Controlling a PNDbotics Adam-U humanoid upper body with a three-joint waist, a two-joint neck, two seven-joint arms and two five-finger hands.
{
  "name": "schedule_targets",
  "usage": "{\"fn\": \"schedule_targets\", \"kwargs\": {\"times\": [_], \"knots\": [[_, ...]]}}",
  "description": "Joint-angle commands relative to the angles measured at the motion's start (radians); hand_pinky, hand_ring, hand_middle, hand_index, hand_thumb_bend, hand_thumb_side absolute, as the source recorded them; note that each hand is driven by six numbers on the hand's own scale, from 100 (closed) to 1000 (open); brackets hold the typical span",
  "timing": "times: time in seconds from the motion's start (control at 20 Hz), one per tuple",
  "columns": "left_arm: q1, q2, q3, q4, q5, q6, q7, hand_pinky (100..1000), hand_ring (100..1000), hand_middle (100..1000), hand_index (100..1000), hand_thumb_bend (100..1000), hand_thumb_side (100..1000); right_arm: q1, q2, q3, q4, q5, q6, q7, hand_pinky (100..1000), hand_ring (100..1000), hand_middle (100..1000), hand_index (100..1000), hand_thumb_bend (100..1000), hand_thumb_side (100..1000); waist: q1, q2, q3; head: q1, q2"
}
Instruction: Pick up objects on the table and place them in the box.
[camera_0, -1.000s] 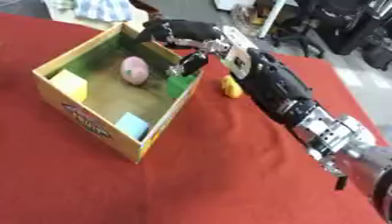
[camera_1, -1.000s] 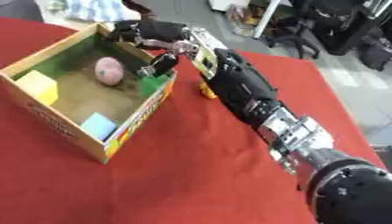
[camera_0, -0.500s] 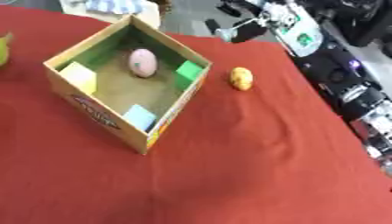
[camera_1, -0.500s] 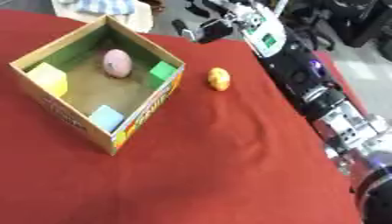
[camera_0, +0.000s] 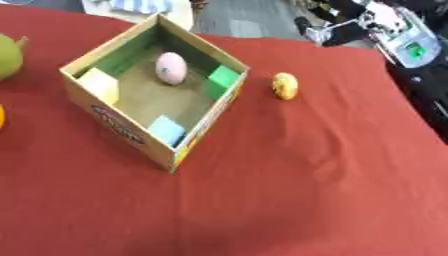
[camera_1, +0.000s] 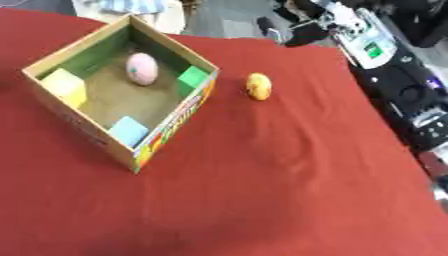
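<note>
The near half of the table (camera_1: 262, 200) is bare red cloth with open room. The box (camera_0: 131, 131) sits left of middle, one corner toward me; its front wall bears colourful lettering too blurred to read. Inside lie a pink egg (camera_0: 171, 68), a green block (camera_0: 222, 77), a yellow block (camera_0: 100, 84) and a pale blue block (camera_0: 165, 129). Just right of the box, apart from it, a yellow fruit (camera_1: 258, 85) rests on the cloth. Only the left eye view shows a green fruit (camera_0: 7, 56) and an orange bit (camera_0: 2, 116) at the left edge. Beyond the far edge, the right hand (camera_1: 306, 31) shows dark; I cannot tell how its fingers are set.
</note>
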Motion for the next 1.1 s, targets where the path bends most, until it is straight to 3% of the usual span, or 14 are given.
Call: {"fn": "schedule_targets", "kwargs": {"times": [0.05,0.4,0.65,1.1], "knots": [[-0.007,0.023,0.012,-0.015,-0.01,-0.001,0.006,836,809,776,794,100,580,0.013,-0.034,-0.018,0.004,0.062,-0.192,0.16,1000,100,831,957,100,113,0.025,-0.029,-0.004,0.005,0.001],[-0.013,0.019,0.005,-0.015,-0.019,-0.003,0.001,836,811,778,794,100,594,0.031,-0.011,0.017,0.029,0.234,-0.192,0.064,1000,100,834,965,100,100,0.022,-0.017,0.002,-0.007,-0.006],[-0.018,0.017,0.003,-0.015,-0.027,0.001,0.0,837,811,779,794,100,582,0.028,0.006,0.031,0.065,0.337,-0.192,-0.007,1000,100,835,968,100,145,0.011,-0.006,0.01,-0.011,-0.011],[-0.012,0.011,-0.003,-0.015,-0.058,0.006,0.002,838,813,782,793,100,584,0.039,0.029,0.058,0.111,0.571,-0.192,-0.209,1000,100,838,973,100,173,-0.003,0.018,0.015,-0.017,-0.016]]}}
